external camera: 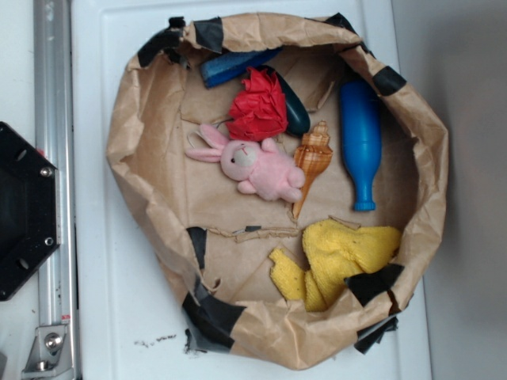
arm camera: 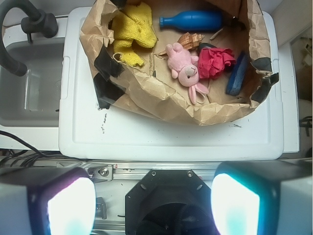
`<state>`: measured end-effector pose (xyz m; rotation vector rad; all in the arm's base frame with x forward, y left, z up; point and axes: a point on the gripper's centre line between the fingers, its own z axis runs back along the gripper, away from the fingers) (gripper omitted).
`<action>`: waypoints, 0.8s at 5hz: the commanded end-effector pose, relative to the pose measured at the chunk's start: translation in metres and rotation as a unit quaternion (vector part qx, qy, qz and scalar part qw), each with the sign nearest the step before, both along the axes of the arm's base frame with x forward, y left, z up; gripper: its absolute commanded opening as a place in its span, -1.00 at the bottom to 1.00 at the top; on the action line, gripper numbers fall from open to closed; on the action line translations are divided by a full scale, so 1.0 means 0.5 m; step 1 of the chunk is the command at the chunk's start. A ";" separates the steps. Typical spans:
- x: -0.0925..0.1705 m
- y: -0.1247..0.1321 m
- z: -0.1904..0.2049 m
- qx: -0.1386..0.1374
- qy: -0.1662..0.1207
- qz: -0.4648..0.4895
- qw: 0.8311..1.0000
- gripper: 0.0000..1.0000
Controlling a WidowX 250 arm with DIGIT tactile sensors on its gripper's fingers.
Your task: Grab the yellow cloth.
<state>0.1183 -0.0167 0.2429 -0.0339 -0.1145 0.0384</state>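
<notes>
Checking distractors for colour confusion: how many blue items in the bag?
2. The blue bottle lies at the bag's right side, beside the seashell. A dark blue object lies at the top rim, partly under the red fabric. More may be hidden.

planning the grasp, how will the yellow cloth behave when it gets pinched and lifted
Probably floppy: the yellow cloth lies in soft lumpy folds, so it should drape and unfold. Its fuzzy surface likely grips well. It rests against the paper bag wall, so lifting may tug the paper.
</notes>
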 end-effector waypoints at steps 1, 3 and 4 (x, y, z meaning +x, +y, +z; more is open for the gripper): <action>0.000 0.000 0.000 0.000 0.000 0.000 1.000 1.00; 0.186 0.086 -0.048 0.037 -0.113 -0.051 0.992 1.00; 0.256 0.089 -0.073 0.024 -0.151 -0.102 0.983 1.00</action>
